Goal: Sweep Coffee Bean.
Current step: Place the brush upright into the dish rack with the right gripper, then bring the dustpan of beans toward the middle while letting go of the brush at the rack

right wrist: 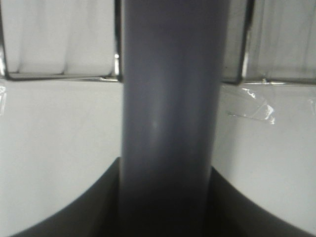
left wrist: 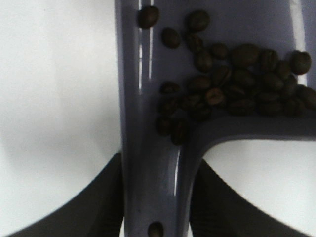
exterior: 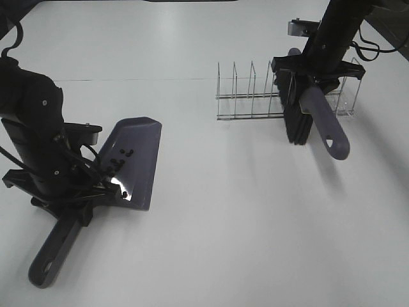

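Fingers of the left gripper (exterior: 82,199) clamp the dustpan (exterior: 131,163) holding the coffee beans (left wrist: 232,89) near the surface's left edge, right gripper (exterior: 305,96) grips the brush (exterior: 313,118) at the wire rack (exterior: 255,96); sweeping looks finished, next likely racking the brush.

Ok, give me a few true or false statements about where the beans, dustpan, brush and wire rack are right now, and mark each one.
1. The coffee beans lie inside the dustpan. True.
2. The left gripper is shut on the dustpan's handle. True.
3. The brush lies flat on the table with no gripper touching it. False: the right gripper holds it by the handle, at the wire rack.
4. The wire rack stands on the left side of the table next to the dustpan. False: it stands on the right side, apart from the dustpan.
5. Loose beans are scattered all over the white table. False: none show there in the overhead view.
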{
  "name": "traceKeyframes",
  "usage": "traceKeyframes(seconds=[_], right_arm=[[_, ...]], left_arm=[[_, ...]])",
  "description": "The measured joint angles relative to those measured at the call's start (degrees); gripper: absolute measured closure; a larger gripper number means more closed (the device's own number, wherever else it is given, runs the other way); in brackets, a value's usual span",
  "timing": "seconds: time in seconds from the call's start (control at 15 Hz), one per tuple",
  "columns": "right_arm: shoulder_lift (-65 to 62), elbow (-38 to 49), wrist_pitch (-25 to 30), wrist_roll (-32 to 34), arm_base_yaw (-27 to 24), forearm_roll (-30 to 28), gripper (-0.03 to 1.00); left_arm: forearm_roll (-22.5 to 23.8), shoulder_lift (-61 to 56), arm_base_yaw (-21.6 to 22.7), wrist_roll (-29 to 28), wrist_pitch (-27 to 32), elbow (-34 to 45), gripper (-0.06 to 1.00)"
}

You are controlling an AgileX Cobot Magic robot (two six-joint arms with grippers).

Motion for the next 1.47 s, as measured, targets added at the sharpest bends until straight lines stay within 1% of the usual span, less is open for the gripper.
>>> traceKeyframes(seconds=[0.13,0.27,0.4,0.73,0.93,1.07,1.33,1.47], right_arm=[[0.0,0.0,0.0,0.0,0.0,2.1,0.48],[0.0,-0.4,0.1,0.5,0.0,2.9,0.42],[-0.9,-1.4,0.2,0.6,0.0,2.6,0.39],[-4.0,-2.2,0.0,0.6,0.0,0.6,0.39],[-4.0,-2.2,0.0,0.6,0.0,0.3,0.39],[-4.5,-2.2,0.0,0.6,0.0,0.4,0.39],[-7.3,-2.2,0.0,0.6,0.0,0.7,0.39],[-8.1,-2.2,0.1,0.6,0.0,2.1,0.39]], left_arm=[[0.0,0.0,0.0,-0.1,0.0,0.0,0.63],[0.0,0.0,0.0,-0.6,0.0,0.0,0.63],[0.0,0.0,0.0,-1.3,0.1,0.0,0.63],[-0.3,0.0,0.0,-4.0,-0.1,0.0,0.63],[-0.4,0.0,0.0,-4.4,0.3,-0.5,0.63],[-0.5,0.4,0.0,-4.8,1.4,-1.9,0.63],[-0.4,1.8,0.0,-4.8,1.4,-5.2,0.63],[-0.4,3.3,0.0,-4.8,2.8,-7.9,0.63]])
